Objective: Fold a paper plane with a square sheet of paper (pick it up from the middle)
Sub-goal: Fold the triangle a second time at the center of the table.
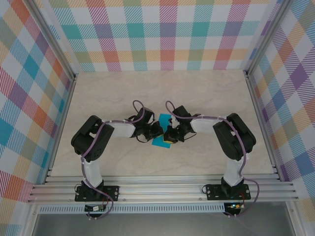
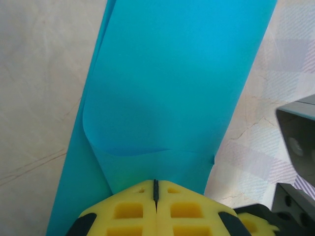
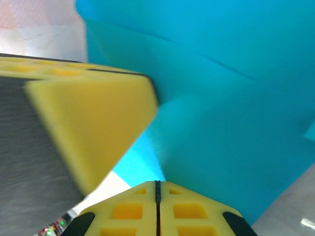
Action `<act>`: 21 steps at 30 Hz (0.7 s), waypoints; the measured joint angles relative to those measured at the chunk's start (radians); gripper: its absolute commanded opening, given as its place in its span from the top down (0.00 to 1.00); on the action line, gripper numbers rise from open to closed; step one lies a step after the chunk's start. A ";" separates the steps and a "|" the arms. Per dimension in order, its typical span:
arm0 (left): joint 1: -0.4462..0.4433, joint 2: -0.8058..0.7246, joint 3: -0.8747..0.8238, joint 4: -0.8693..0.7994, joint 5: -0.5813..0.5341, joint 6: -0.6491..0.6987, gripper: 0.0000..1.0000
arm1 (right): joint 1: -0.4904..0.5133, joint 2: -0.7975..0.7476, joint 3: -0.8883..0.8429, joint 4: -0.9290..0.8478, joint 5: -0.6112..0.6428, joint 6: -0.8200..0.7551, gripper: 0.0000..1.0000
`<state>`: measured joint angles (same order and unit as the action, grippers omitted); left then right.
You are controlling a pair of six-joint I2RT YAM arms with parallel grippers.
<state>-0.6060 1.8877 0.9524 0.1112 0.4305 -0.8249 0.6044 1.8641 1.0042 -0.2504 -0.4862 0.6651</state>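
The square sheet of paper (image 1: 162, 119) is teal and lies folded under both grippers at the table's middle. In the left wrist view the sheet (image 2: 172, 83) runs as a long doubled band with a curled layer, and its near end goes in under the yellow fingertips (image 2: 130, 209). My left gripper (image 2: 156, 183) is shut on that end. My right gripper (image 3: 158, 183) is shut too, with the sheet (image 3: 236, 98) lying on the table beyond its tips. In the top view the left gripper (image 1: 156, 132) and right gripper (image 1: 170, 134) nearly touch. No paper plane shape shows.
The left gripper's yellow finger (image 3: 88, 118) looms close at the left of the right wrist view. The right gripper's grey body (image 2: 297, 142) sits at the right of the left wrist view. Beige tabletop (image 1: 206, 93) lies around, bounded by aluminium rails (image 1: 162, 189) and checked walls.
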 measured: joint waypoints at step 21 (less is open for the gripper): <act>0.000 0.000 0.000 -0.001 0.000 0.007 1.00 | 0.000 -0.053 -0.006 -0.029 -0.005 -0.039 0.92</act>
<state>-0.6060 1.8877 0.9524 0.1104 0.4301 -0.8181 0.6044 1.8114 0.9977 -0.2790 -0.4911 0.6266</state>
